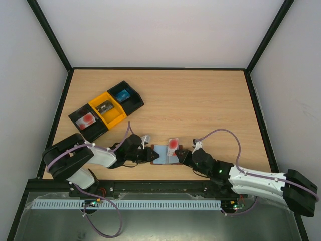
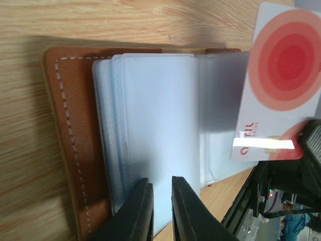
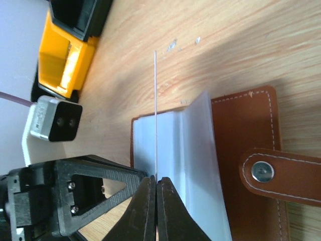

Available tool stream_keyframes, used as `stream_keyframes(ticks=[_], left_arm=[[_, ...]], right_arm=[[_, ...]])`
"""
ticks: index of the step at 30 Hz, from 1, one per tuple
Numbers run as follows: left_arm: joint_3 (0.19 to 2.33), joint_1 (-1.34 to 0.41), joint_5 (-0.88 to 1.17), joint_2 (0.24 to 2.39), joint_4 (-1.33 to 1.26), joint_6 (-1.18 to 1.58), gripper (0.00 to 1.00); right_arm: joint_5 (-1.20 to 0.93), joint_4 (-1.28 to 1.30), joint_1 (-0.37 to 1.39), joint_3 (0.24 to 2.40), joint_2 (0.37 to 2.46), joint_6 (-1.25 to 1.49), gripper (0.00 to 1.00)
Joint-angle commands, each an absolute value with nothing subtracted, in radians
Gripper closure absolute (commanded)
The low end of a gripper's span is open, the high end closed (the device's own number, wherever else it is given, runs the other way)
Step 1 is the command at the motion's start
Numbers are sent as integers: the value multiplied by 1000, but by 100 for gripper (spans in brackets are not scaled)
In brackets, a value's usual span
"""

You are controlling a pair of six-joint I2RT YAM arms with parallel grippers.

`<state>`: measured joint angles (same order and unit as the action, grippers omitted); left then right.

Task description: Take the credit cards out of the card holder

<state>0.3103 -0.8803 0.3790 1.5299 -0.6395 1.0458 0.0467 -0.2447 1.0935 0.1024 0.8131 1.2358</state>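
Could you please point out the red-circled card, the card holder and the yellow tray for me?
red-circled card [image 2: 280, 84], left wrist view, on its red circles.
card holder [image 2: 160, 120], left wrist view, on its pale inner sleeves.
yellow tray [image 3: 50, 60], right wrist view, on its outer wall.

Bright, even overhead light fills the top view, with short soft shadows on the surface [image 1: 200, 100]. In the left wrist view a white glare streak crosses the pale card [image 2: 273, 75] and the left gripper [image 2: 162, 182] looks blurred. In the right wrist view the yellow tray [image 3: 62, 60] is out of focus.
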Motion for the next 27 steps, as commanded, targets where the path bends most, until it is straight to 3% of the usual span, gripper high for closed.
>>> stream_keyframes(ticks=[1, 6, 11, 14, 20, 27], left_arm=[[335, -876, 384, 1496, -593, 1058, 81], [361, -877, 400, 1409, -586, 1076, 64], [356, -876, 418, 1310, -628, 1117, 38], [348, -876, 409, 1256, -643, 1133, 30], [332, -877, 408, 1195, -697, 1153, 26], [322, -879, 439, 1232, -797, 1195, 31]], right_arm=[[139, -130, 1097, 87, 715, 1248, 98], [144, -124, 1097, 84, 622, 1260, 98], [123, -213, 1098, 48, 551, 1294, 98], [114, -286, 1097, 19, 519, 1312, 98], [75, -405, 1097, 19, 512, 1332, 98], [-1, -607, 1098, 17, 621, 1376, 98]])
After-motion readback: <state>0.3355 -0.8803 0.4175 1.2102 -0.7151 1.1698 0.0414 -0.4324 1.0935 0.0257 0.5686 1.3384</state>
